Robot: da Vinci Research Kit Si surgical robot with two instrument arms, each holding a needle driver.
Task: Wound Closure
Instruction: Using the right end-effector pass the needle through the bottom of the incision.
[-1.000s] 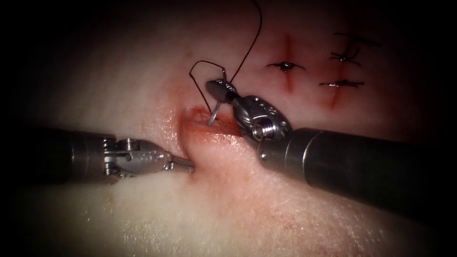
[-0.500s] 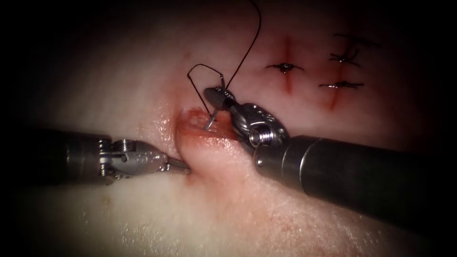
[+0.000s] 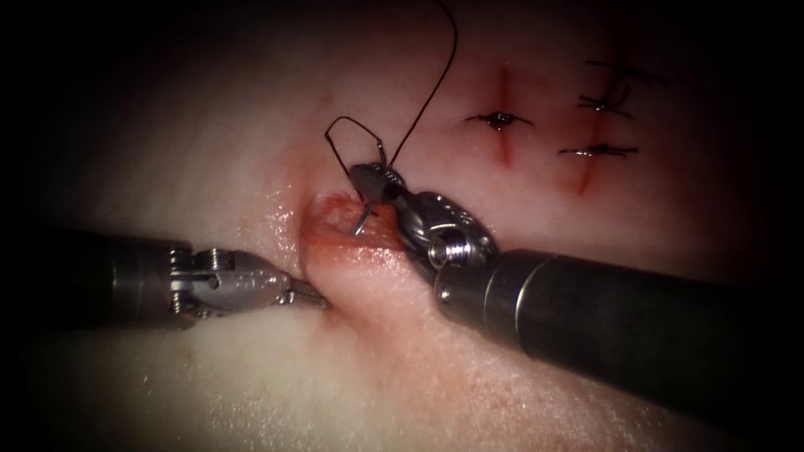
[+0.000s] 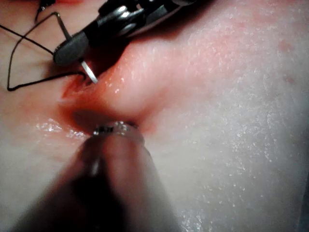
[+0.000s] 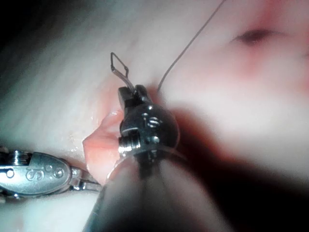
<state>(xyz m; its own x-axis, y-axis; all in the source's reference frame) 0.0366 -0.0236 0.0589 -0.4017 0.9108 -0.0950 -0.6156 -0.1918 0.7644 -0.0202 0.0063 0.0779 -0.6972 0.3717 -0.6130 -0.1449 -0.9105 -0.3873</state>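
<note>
Right pincer [image 3: 368, 177] shifted left, needle [image 3: 363, 218] below it entering cut [image 3: 347, 238]

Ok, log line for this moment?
right hand: shut on needle | needle tip at cut | left hand: shut on tissue

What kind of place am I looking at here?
Likely a surgical-robot practice bench: the left tool grips pale tissue beside an open cut, the right tool holds a curved needle at it, and finished stitches lie nearby.
</note>
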